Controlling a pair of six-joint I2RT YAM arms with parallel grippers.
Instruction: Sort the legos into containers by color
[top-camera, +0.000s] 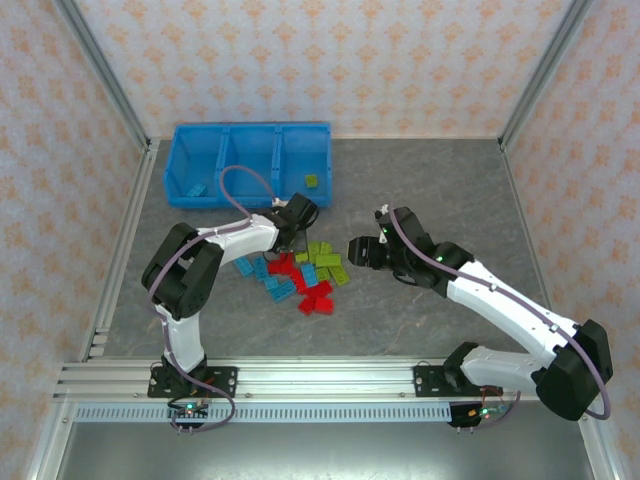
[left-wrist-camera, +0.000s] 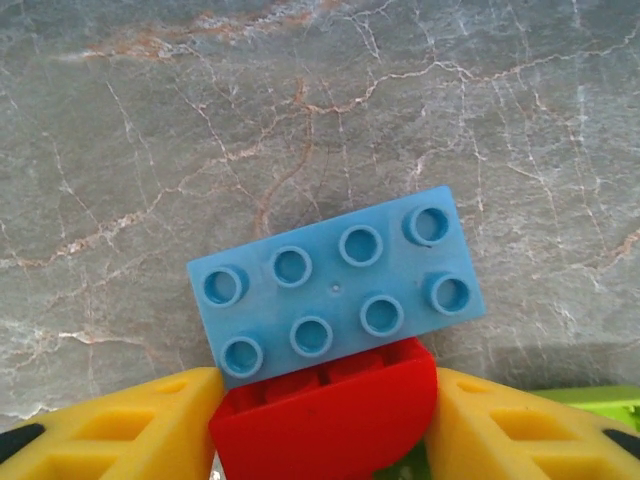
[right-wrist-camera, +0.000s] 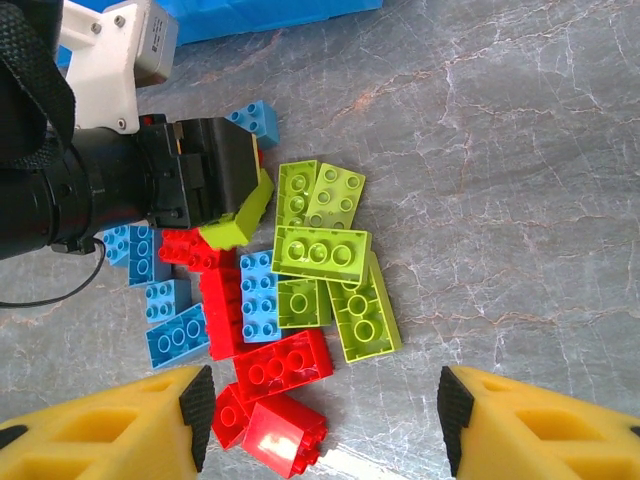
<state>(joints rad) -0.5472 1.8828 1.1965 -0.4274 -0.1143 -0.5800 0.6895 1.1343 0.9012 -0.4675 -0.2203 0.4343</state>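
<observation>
Left gripper (left-wrist-camera: 328, 400): pinching a red brick (left-wrist-camera: 320, 440) in the pile of legos (top-camera: 300, 278), with a finger against each side.
Risk: the light blue brick (left-wrist-camera: 335, 285) touches that red one (stuck or just abutting, I cannot tell). It could ride up with it and land in the wrong compartment.
Right gripper (right-wrist-camera: 320, 400): spread and empty above the pile, near enough to the left arm to clash.
Blue tray (top-camera: 252, 128): beyond the pile.
Surface: grey veined tabletop (top-camera: 430, 180) that looks slick.
Room: patterned walls (top-camera: 330, 60) and aluminium posts (top-camera: 100, 70).

Your right pincer (right-wrist-camera: 325, 415) spreads wide at 6 o'clock; legos (right-wrist-camera: 320, 255) heap on the table (right-wrist-camera: 500, 200), left pincer (right-wrist-camera: 238, 190) at 10 o'clock.
</observation>
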